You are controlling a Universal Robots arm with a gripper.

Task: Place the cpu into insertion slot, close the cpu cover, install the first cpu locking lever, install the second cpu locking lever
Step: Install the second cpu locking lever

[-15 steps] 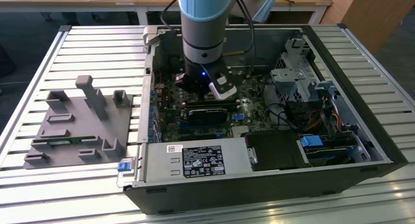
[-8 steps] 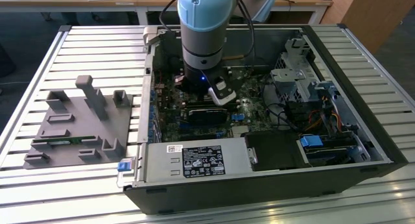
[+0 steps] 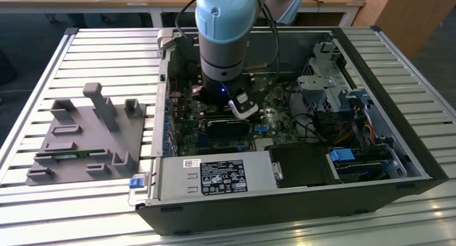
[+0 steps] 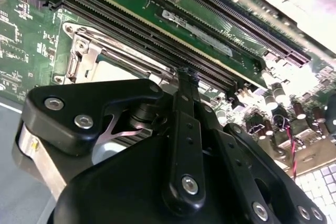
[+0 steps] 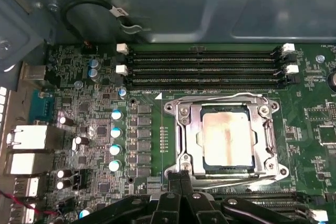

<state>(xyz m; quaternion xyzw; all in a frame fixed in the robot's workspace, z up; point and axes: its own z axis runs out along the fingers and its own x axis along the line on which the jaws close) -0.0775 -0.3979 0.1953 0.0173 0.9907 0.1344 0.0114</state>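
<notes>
Jaws of the gripper (image 5: 181, 178) are closed together with nothing between them, their tips down at the edge of the insertion slot (image 5: 227, 139) on the green motherboard (image 5: 147, 129). Inside that socket lies the cpu (image 5: 226, 137), its pale face showing through the window of the cpu cover (image 5: 227, 107), which lies flat over it. Thin wire levers run along the socket's sides. In the exterior view the arm (image 3: 224, 38) reaches down into the open computer case (image 3: 399, 150) on the slatted counter (image 3: 107, 48); a grey fixture (image 3: 89, 136) sits toward the exterior view's left.
</notes>
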